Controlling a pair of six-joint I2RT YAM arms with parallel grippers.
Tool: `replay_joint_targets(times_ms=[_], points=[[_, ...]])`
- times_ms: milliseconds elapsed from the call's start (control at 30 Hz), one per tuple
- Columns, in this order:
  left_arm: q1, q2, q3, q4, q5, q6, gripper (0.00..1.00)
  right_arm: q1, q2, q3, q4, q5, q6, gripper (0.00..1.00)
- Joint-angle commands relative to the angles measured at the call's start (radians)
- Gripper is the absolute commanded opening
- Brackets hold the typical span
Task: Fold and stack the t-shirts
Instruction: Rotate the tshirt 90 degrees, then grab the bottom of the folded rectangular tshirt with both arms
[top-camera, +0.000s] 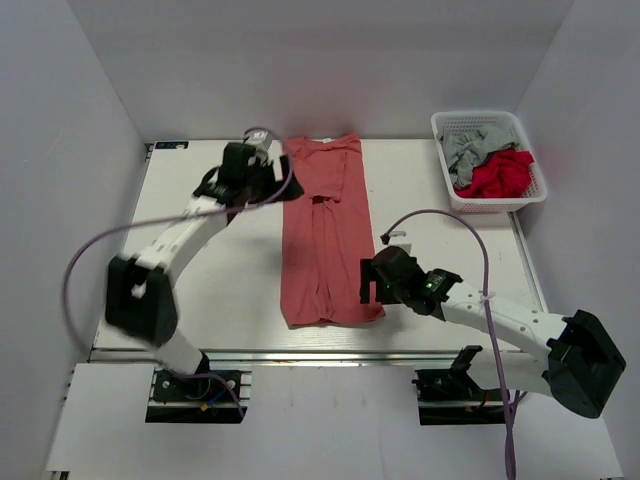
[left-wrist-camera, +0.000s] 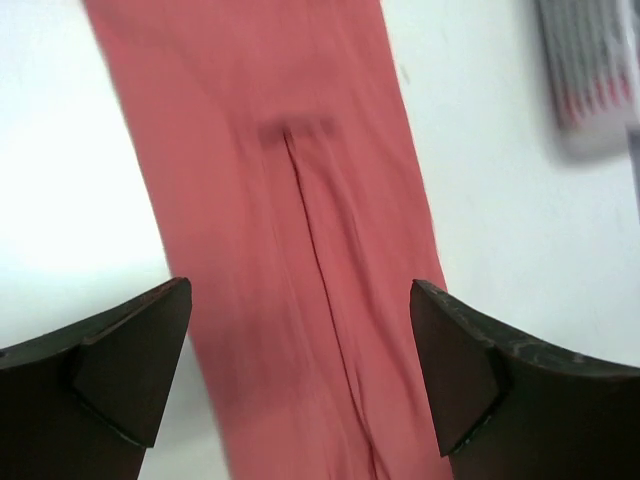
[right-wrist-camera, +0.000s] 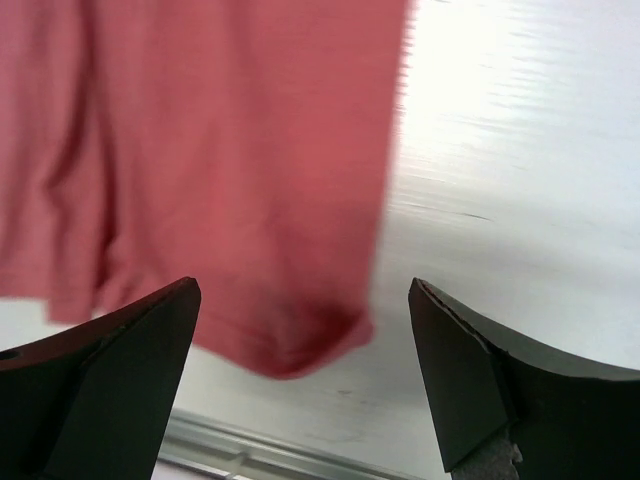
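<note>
We see the left arm (top-camera: 185, 235) stretched far across the flat white surface (top-camera: 230, 300). The left fingers (left-wrist-camera: 120, 370) are spread wide and hold nothing, over the far end of the t-shirt (top-camera: 322, 230). This salmon-red soft cloth lies centrally, folded into a long narrow strip. The right arm (top-camera: 500, 315) lies low. The right fingers (right-wrist-camera: 110, 380), equally spread and empty, hover at the near right corner. Far right, a white lattice basket (top-camera: 500, 204) holds crumpled grey and red garments (top-camera: 500, 175).

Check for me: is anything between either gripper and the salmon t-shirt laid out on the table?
Nothing visible. The left gripper is open by the far end of the salmon t-shirt, and the right gripper is open at its near right corner. Only bare table lies around it. The basket of clothes sits far right.
</note>
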Motion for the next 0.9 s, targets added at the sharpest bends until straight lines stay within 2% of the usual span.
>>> replay_joint_targets(times_ms=[0, 67, 200, 267, 367, 467, 600, 867], points=[[-0.031, -0.324, -0.396, 0.059, -0.139, -0.074, 1.00, -0.049, -0.057, -0.036, -0.002, 0.070, 0.057, 0.90], [-0.057, -0.439, -0.511, 0.005, -0.100, -0.074, 1.00, -0.086, -0.063, -0.060, 0.001, 0.044, 0.051, 0.90], [-0.131, -0.523, -0.640, -0.111, -0.060, -0.095, 1.00, -0.127, -0.017, -0.056, 0.012, -0.079, -0.009, 0.90], [-0.166, -0.553, -0.672, -0.111, -0.024, -0.073, 1.00, -0.126, 0.012, -0.037, 0.009, -0.105, -0.085, 0.90], [-0.257, -0.564, -0.647, -0.111, 0.007, -0.042, 1.00, -0.135, 0.021, -0.023, 0.002, -0.078, -0.103, 0.90], [-0.361, -0.460, -0.592, -0.131, 0.016, -0.026, 1.00, -0.155, 0.012, -0.026, -0.013, -0.038, -0.083, 0.90], [-0.497, -0.293, -0.541, -0.210, 0.032, -0.026, 0.92, -0.189, 0.022, -0.031, -0.033, -0.007, -0.014, 0.90], [-0.577, -0.238, -0.510, -0.270, -0.097, -0.124, 0.81, -0.247, -0.059, -0.088, -0.042, -0.013, 0.002, 0.90]])
